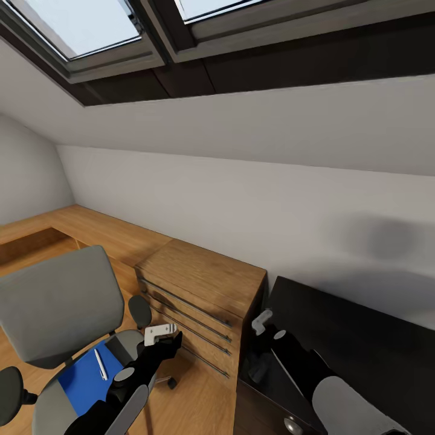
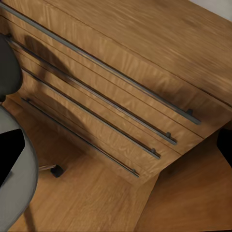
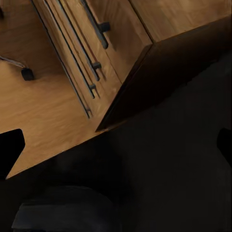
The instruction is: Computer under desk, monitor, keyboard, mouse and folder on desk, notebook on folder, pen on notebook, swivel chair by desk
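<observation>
The grey swivel chair stands at the lower left on the wooden floor. On its seat lies a flat blue cover, folder or notebook I cannot tell, with a white pen on top. My left gripper hovers open just right of the seat, facing the wooden drawer chest. My right gripper hangs open over the left end of the dark desk, nothing between its fingers. The chair's seat edge shows in the left wrist view.
The drawer chest stands between the chair and the dark desk, with a low wooden bench along the wall behind. A chair caster rests on the floor near the chest. A sloped ceiling with skylights hangs overhead.
</observation>
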{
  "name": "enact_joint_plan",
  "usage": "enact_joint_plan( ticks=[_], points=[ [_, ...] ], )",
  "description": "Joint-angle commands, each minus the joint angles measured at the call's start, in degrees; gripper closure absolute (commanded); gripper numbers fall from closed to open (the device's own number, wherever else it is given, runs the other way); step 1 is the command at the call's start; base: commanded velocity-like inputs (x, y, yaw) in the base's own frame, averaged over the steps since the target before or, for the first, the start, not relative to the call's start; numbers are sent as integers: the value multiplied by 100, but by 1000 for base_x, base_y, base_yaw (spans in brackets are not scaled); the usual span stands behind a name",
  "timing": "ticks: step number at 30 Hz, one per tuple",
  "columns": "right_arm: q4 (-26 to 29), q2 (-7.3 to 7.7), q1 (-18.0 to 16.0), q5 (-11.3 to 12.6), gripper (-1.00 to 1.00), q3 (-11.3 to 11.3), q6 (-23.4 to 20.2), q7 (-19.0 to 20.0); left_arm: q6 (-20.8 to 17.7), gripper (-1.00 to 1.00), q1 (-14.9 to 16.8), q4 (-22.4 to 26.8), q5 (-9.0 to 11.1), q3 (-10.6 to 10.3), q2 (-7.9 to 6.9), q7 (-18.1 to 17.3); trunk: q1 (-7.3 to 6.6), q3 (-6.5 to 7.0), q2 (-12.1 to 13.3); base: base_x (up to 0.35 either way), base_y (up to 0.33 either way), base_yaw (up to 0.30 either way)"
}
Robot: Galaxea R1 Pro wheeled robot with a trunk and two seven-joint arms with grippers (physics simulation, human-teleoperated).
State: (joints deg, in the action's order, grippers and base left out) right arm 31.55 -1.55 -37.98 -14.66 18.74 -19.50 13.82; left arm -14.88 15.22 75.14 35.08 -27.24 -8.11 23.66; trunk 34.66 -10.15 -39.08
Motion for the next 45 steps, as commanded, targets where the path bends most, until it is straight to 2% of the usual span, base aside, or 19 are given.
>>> enact_joint_plan(
  ticks=[1,6,7,15,16,23,27,30,33,45],
  points=[
    [133,-2,16,-45,-100,0,-79,-57,-10,-100,7,10,43,-18,-7,51,2,-10,-8,0,0,0],
    [721,-11,198,174,-100,-3,-410,-409,-8,-100,7,10,43,-18,-7,51,2,-10,-8,0,0,0],
    [936,-11,279,327,-100,-6,-586,-497,-7,-100,7,10,41,-18,-7,51,2,-10,-8,0,0,0],
    [1607,-16,443,988,-100,-10,-1189,-752,6,-100,7,13,29,-18,-11,51,2,-10,-8,0,0,0],
    [1942,-24,535,1521,-100,-44,-1348,-1479,11,-100,7,11,32,-18,-14,53,2,-10,-8,0,0,0],
    [2307,-29,701,2352,-100,-60,-1288,-2918,18,-100,7,10,30,-18,-15,51,2,-10,-8,0,0,0],
    [2652,-28,875,2721,-100,-57,-1185,-3516,19,-100,7,10,16,-18,-14,51,2,-10,-8,0,0,0],
    [2938,-23,1078,2861,-100,-58,-1136,-3738,20,-100,7,6,10,-18,-11,51,2,-10,-8,0,0,0],
    [3004,-22,1129,2894,-100,-61,-1125,-3785,20,-100,7,8,9,-18,-12,51,2,-10,-8,-2,0,0],
    [3087,-28,1162,2920,-100,-55,-1116,-3816,20,-100,7,8,8,-18,-9,51,2,-10,-8,-85,1,0]
  ],
)
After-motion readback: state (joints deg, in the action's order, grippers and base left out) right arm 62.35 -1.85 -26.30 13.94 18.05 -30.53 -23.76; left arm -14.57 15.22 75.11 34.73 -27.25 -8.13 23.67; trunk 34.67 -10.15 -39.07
